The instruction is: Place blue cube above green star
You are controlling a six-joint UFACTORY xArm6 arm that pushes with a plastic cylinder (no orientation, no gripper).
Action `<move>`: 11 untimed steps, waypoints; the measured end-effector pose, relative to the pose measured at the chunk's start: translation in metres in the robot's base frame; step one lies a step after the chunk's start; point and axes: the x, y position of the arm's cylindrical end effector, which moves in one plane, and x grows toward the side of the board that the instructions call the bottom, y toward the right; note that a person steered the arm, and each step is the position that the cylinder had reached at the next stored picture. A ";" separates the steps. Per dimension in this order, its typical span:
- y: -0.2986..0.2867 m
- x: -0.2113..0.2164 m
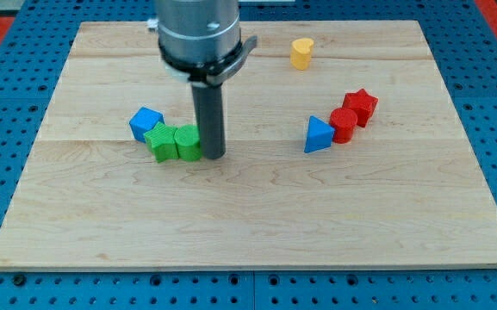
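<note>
Scanning from the view's left, we find the bench (257, 232) bare along its left edge and bottom. The blue cube (145, 122), one corner turned toward the bottom, touches the green star (160, 142) at its upper left. A green block (187, 142) sits against our tip (213, 156). Rightward lie a blue pyramid (318, 135), red cylinder (344, 124), red star (361, 106) and yellow block (301, 52). We carry no jaws.

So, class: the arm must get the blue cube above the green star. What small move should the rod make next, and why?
Probably lift away and come round to the view's left of the blue cube. My tip sits right of the green cylinder, on the far side from the blue cube, which touches the green star at its upper left.
</note>
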 end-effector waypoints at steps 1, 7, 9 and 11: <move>-0.030 0.010; -0.147 -0.059; -0.125 -0.084; -0.117 -0.087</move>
